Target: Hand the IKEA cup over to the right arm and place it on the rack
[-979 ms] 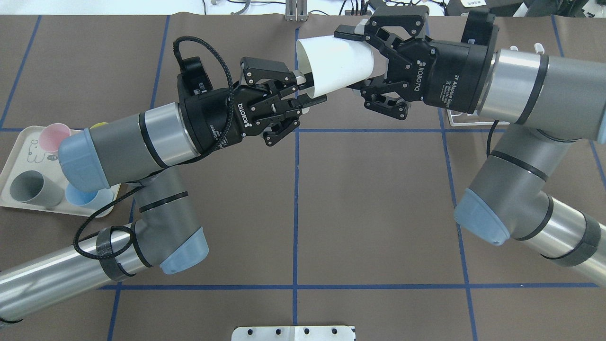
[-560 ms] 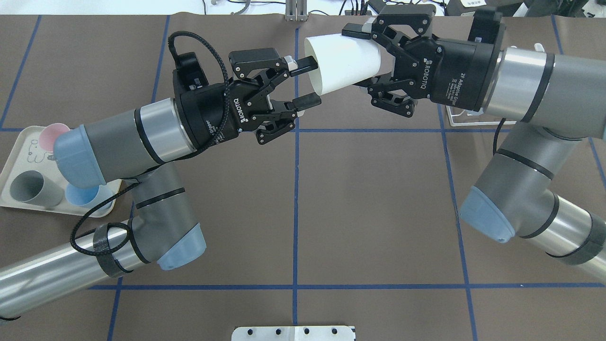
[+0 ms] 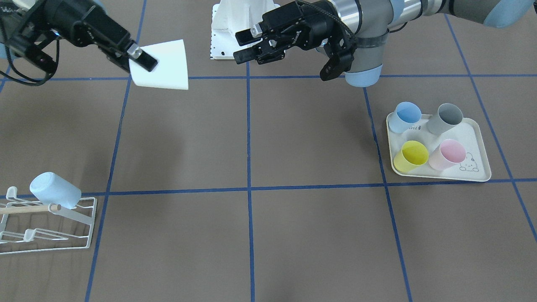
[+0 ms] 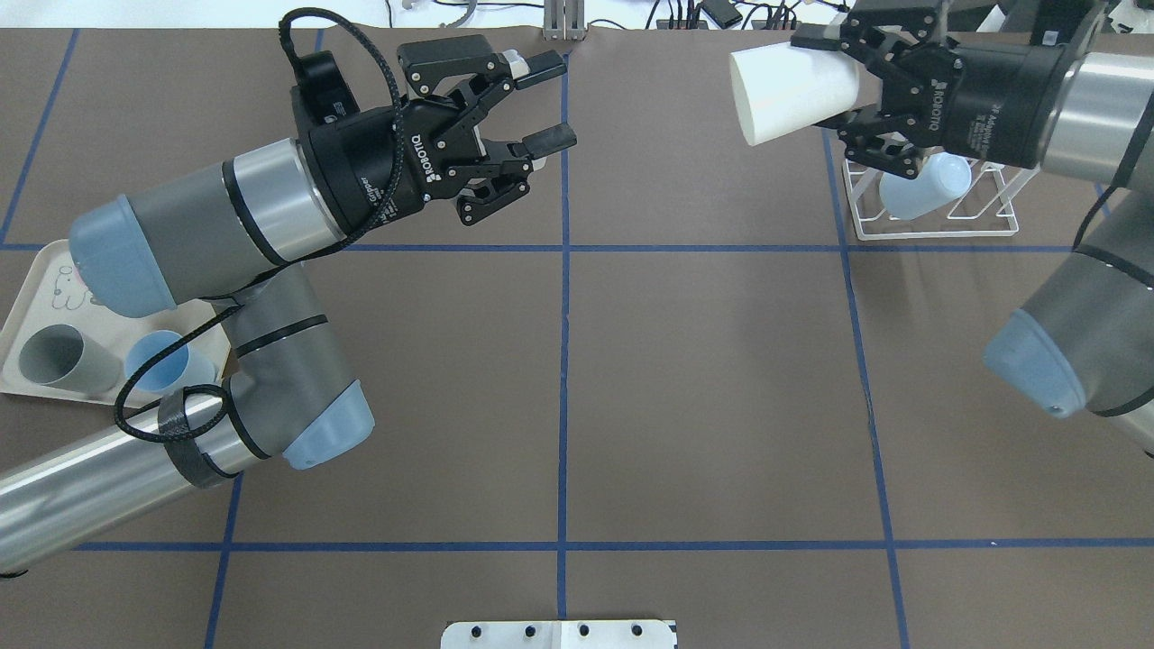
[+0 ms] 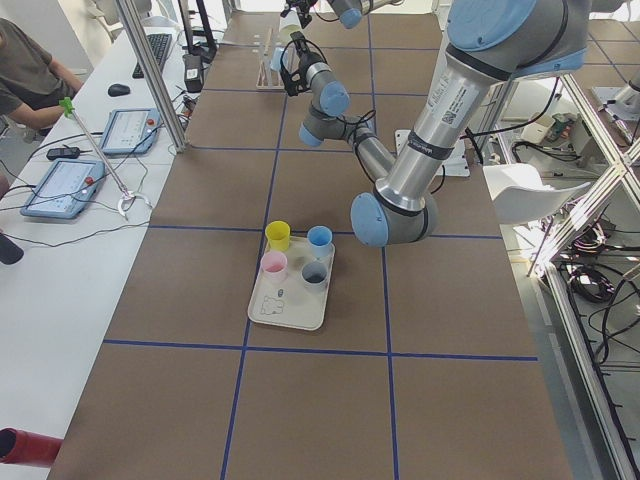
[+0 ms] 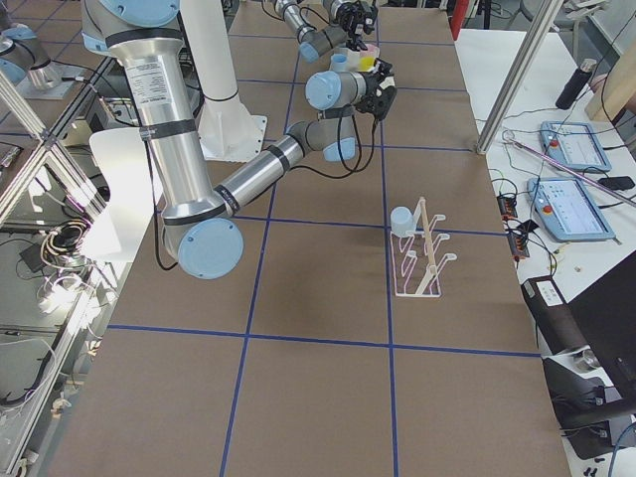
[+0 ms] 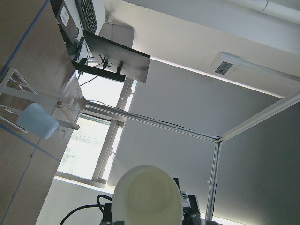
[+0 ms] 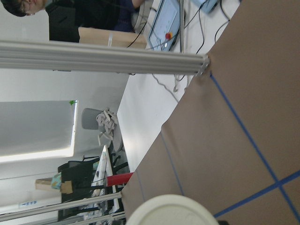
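From over the robot's shoulders, the cream tray with the rabbit drawing sits at the far left of the table. A grey cup and a blue cup stand on it. The front camera also shows a yellow cup and a pink cup there.

Toward 2 o'clock from the tray, the left gripper hangs over the table with its fingers spread wide and nothing between them.

Well off at its 3 o'clock is the white cup. It is lifted clear of the table and lies on its side, with its wide mouth facing 9 o'clock, back toward the left gripper. The right gripper is clenched on the cup's narrow base end, one finger across the top of the wall and the other underneath. Most of the cup juts out past the fingertips toward 9 o'clock.

At about 5 o'clock from the cup, partly beneath the right gripper, the white wire rack stands on the table. A pale blue cup is tipped over one of its prongs. The white cup is apart from the rack, not touching it.
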You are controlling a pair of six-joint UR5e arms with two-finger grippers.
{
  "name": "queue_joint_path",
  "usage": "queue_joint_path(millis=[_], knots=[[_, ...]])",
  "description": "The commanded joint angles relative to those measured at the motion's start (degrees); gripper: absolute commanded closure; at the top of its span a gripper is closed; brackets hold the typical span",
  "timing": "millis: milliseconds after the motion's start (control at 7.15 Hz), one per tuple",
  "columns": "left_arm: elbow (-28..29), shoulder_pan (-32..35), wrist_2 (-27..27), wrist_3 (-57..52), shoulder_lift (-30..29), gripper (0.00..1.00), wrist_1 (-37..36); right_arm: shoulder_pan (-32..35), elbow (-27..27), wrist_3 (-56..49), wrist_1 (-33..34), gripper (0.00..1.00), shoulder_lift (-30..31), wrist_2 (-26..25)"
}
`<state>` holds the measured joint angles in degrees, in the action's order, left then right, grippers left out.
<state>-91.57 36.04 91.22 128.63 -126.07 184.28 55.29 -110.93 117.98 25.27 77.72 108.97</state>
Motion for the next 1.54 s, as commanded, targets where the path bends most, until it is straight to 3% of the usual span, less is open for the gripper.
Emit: queue_joint_path(millis=[0,420,560,839,1399], knots=[[1.6,-0.1,-0.1,-0.1,-0.1,0.35,-0.1,7.7,-0.3,-20.0,10.5,1.0,7.1,2.6],[3.0,0.2,-0.2,-0.1,-0.1,0.35,-0.1,10.0,0.4,-49.2,24.4,1.0,12.6,1.7],[3.5,0.2,-0.2,-1.3,-0.3,0.33,0.0,10.4,0.5,-53.6,28.7,1.0,12.5,1.8],[3.5,0.2,-0.2,-3.4,-0.5,0.31,0.1,11.6,2.8,-61.2,34.3,1.0,11.1,1.7],[3.4,-0.1,-0.2,-3.4,-0.6,0.31,-0.1,11.6,7.3,-61.2,34.4,1.0,8.2,1.6]])
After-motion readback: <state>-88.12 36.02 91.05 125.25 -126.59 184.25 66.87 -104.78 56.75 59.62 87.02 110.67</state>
